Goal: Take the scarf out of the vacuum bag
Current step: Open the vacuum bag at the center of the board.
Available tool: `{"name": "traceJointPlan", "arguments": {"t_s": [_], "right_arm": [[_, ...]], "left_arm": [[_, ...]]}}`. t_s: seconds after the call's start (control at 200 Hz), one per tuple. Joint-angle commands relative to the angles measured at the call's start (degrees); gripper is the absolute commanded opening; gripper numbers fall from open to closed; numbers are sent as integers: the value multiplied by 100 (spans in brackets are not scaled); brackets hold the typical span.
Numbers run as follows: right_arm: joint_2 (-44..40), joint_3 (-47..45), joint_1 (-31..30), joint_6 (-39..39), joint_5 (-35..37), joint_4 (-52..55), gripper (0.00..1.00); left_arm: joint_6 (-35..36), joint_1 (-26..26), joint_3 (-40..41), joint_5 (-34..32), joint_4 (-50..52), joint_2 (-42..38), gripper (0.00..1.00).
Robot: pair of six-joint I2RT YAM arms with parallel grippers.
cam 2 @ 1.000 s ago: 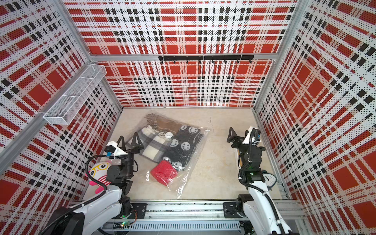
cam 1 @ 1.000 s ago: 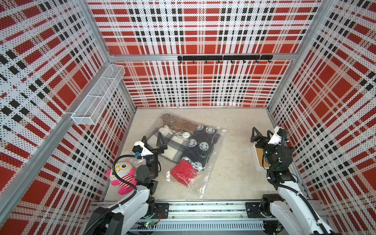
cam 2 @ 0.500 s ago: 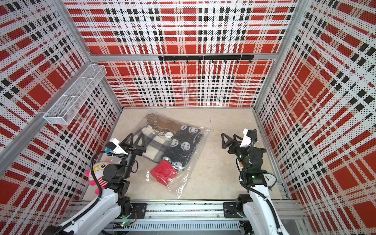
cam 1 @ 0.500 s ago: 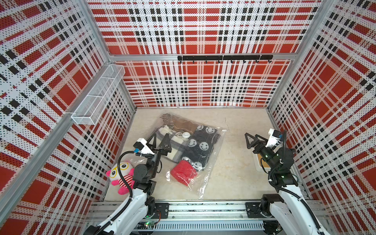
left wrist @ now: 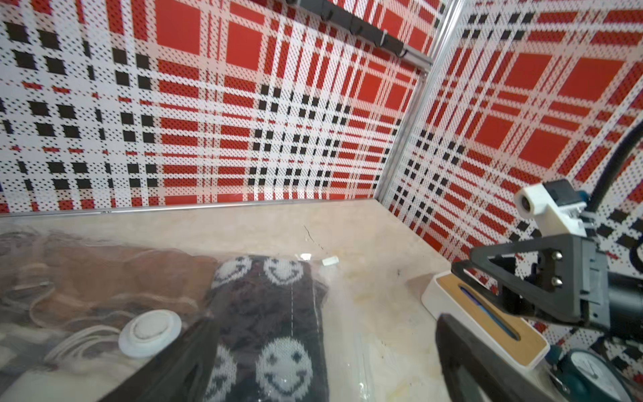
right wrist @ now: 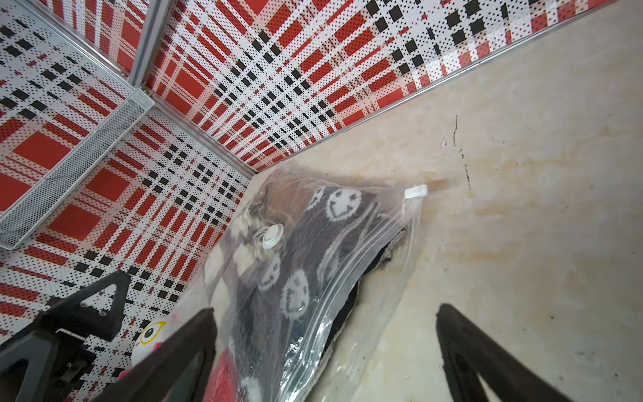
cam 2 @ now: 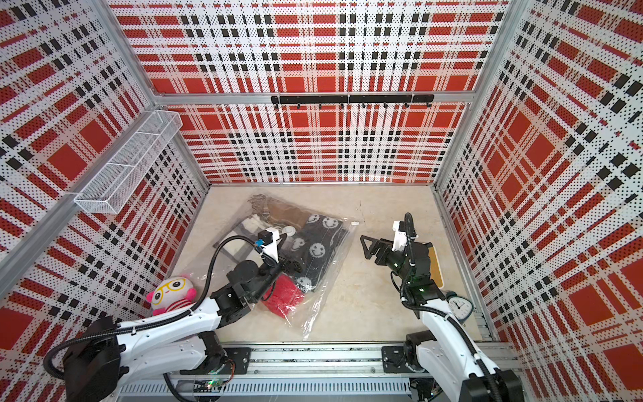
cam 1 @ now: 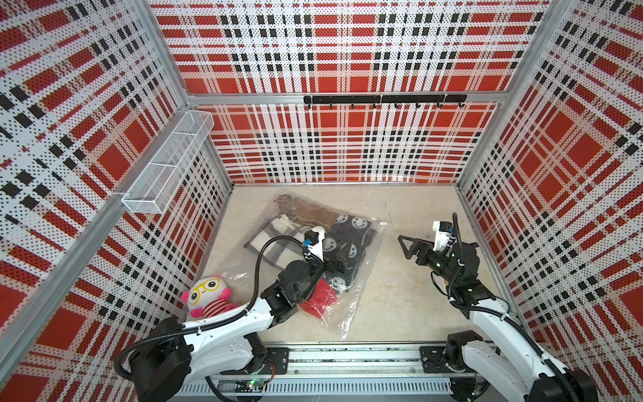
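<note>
No brand or label can be read; the dial of the alarm clock point(cam 2: 458, 306) is too small to make out.

The left gripper point(left wrist: 325, 322) hangs over the vacuum bag point(cam 1: 348, 315) with its jaws spread wide and nothing between them. They do not touch the plastic. The right gripper point(cam 1: 405, 249) hovers just beside the bag's zip edge, its jaws also wide apart and empty.

One vacuum bag lies flat on the tabletop point(cam 1: 400, 302), with one round white valve point(right wrist: 272, 236) on its face and one white slider clip point(right wrist: 415, 191) at a corner. Four fabric pieces are inside it:
- a black smiley-face scarf point(cam 1: 351, 236)
- a brown fringed scarf point(cam 1: 309, 212)
- a grey-and-white plaid scarf point(cam 1: 268, 243)
- a red knit piece point(cam 1: 322, 299)

One plush toy point(cam 1: 208, 296) sits near the bag, beside the left arm. One wooden-topped white box point(left wrist: 487, 323) and the clock stand well apart from the bag, beyond the right gripper.
</note>
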State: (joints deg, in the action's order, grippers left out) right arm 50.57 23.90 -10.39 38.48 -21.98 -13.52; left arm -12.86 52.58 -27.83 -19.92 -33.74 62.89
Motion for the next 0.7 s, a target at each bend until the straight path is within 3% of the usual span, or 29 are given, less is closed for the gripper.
{"name": "traceJointPlan", "arguments": {"t_s": [0.0,0.1,0.16,0.316,0.696], "right_arm": [[-15,-152,17,97,0,-679,100],[-51,-354,290,735,-75,-1049,100],[0,-270,436,659,-332,-984,100],[5,-127,397,376,-128,-368,100],[468,1,17,203,208,-237,100]], "left_arm": [[182,246,-202,-129,489,256,99],[153,405,-332,98,685,672,99],[182,587,-420,-47,835,889,97],[71,802,-548,-239,909,1422,97],[-224,1212,-1773,-1686,1885,3284,90]]}}
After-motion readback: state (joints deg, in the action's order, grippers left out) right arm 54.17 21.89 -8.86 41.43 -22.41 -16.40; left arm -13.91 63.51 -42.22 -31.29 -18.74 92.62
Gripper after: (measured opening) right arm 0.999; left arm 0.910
